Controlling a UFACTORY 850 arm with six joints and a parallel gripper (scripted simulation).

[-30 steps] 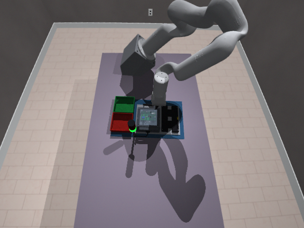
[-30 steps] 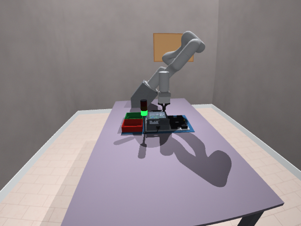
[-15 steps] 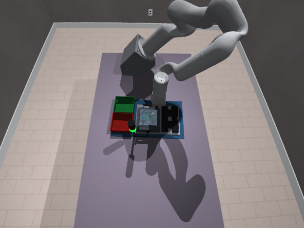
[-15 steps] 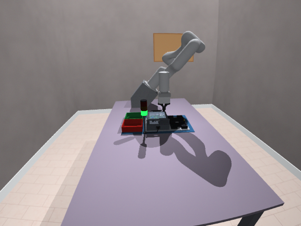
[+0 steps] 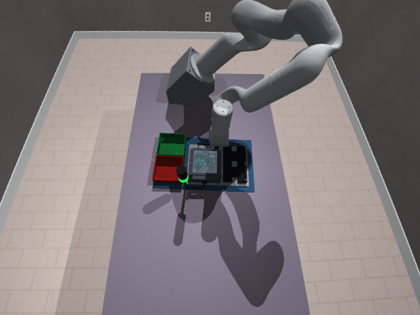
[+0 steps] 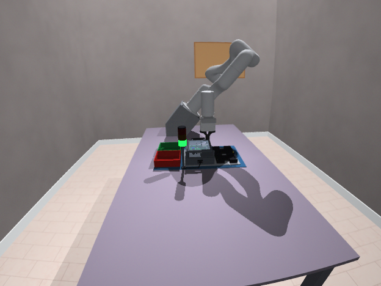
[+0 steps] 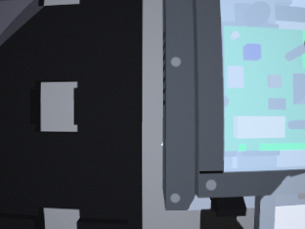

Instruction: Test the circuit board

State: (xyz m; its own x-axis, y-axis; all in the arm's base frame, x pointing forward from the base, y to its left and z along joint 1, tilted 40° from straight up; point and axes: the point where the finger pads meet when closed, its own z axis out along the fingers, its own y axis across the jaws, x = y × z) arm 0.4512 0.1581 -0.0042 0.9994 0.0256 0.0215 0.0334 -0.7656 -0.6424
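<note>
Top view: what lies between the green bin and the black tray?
The tester, with the circuit board under its clear window, lies between them, as the top view shows.

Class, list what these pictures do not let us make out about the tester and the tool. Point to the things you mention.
- Tool (image 5: pixel 217 147) (image 6: pixel 207 142) tips: too small in the exterior view, outside the wrist view.
- Hook's hold on the lid (image 5: pixel 204 161) (image 6: pixel 199 145) (image 7: pixel 209 98): too small in the top and exterior views.
- Board's (image 5: pixel 205 159) (image 7: pixel 264 88) far end: cut off by the wrist view's right edge.
</note>
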